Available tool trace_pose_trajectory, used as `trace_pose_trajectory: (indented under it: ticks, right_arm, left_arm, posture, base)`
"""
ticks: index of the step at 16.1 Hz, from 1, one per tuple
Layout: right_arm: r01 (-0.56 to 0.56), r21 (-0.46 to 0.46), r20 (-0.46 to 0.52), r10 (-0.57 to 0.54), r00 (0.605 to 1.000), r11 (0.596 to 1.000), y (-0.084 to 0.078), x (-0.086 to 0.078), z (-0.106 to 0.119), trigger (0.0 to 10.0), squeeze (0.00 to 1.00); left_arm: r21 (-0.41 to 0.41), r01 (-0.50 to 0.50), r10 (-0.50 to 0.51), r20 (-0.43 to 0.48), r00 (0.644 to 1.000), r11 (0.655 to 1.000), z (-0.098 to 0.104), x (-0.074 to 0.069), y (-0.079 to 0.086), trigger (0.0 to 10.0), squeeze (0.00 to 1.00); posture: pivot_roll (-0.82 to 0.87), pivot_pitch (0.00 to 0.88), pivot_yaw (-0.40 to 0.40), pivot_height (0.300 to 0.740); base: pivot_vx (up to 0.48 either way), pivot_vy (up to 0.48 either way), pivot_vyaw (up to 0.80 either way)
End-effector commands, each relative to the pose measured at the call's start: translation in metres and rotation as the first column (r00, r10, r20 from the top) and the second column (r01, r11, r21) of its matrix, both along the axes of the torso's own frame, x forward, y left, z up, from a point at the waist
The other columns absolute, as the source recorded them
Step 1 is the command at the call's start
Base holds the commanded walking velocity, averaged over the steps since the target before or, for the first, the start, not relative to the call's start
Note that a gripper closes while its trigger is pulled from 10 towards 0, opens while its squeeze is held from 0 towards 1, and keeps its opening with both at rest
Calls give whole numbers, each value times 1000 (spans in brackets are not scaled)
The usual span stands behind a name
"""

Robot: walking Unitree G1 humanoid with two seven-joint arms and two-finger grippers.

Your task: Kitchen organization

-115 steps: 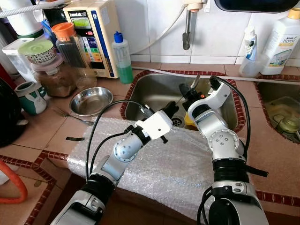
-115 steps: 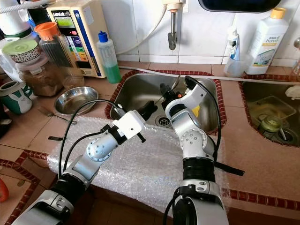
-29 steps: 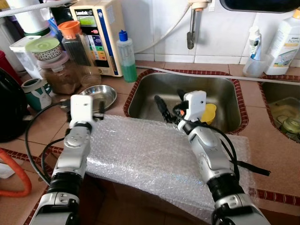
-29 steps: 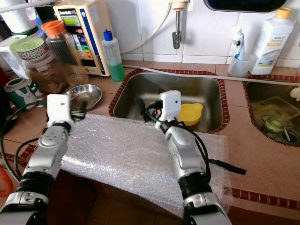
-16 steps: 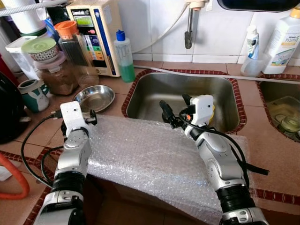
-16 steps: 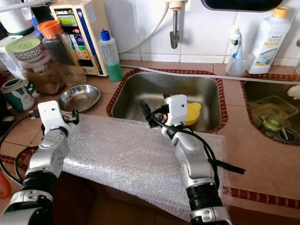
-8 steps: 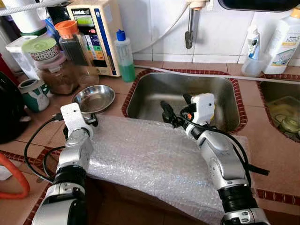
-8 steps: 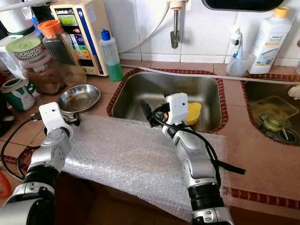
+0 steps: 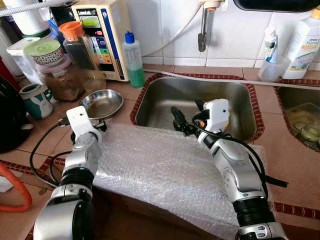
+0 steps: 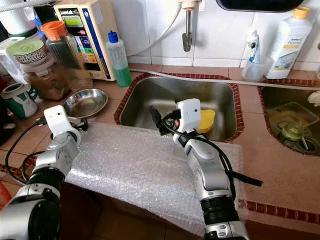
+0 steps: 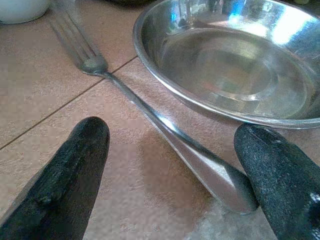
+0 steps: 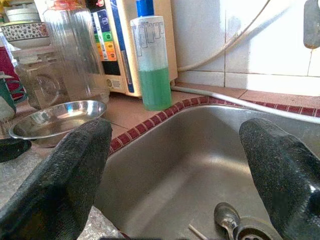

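L gripper: jaws wide apart, empty, low over the tiled counter at its left front, straddling the handle of a fork lying flat. Fork's handle end meets the bubble wrap edge; steel bowl just beside the fork.

R gripper: jaws spread wide, holding nothing, above the sink front rim. Spoon by the drain. Yellow cup in sink behind R wrist. Green soap bottle at back edge.
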State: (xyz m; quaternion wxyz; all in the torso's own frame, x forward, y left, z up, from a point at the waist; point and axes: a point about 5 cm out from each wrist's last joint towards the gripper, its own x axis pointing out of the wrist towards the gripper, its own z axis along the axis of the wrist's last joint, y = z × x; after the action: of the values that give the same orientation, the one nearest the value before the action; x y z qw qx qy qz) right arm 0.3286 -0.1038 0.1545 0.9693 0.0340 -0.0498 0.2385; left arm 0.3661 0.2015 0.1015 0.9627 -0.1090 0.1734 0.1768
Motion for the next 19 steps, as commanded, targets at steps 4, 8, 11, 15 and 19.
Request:
trace_pose_trajectory:
  ticks: [4, 8, 11, 15, 19]
  right_arm:
    - [-13, 4, 7, 13, 1000, 1000, 5, -2, 4, 10000, 1000]
    - [-9, 3, 5, 9, 1000, 1000, 4, -2, 3, 10000, 1000]
    - [-6, 7, 2, 6, 1000, 1000, 3, -3, 2, 10000, 1000]
    - [-4, 10, -2, 4, 1000, 1000, 3, -4, 1, 10000, 1000]
    - [-5, 9, -4, 5, 1000, 1000, 3, -3, 1, 10000, 1000]
  left_arm:
    - [-22, 28, -28, 8, 1000, 999, 6, 7, -5, 10000, 0]
    - [-68, 33, -33, -9, 999, 997, 4, 9, -9, 10000, 0]
    - [-159, 5, -12, -46, 999, 987, -2, 8, -8, 10000, 0]
    - [-245, -53, 30, -96, 995, 968, -12, 3, -3, 0, 0]
    - [-264, -111, 84, -114, 990, 958, -16, -2, 11, 0, 0]
  posture:
    - [-8, 0, 114, 740]
    - [-16, 0, 117, 740]
    - [-19, 1, 120, 740]
    - [-16, 2, 121, 740]
    - [-12, 4, 117, 740]
  base:
    - [0, 0, 0]
    - [0, 0, 0]
    - [0, 0, 0]
    - [0, 0, 0]
    - [0, 0, 0]
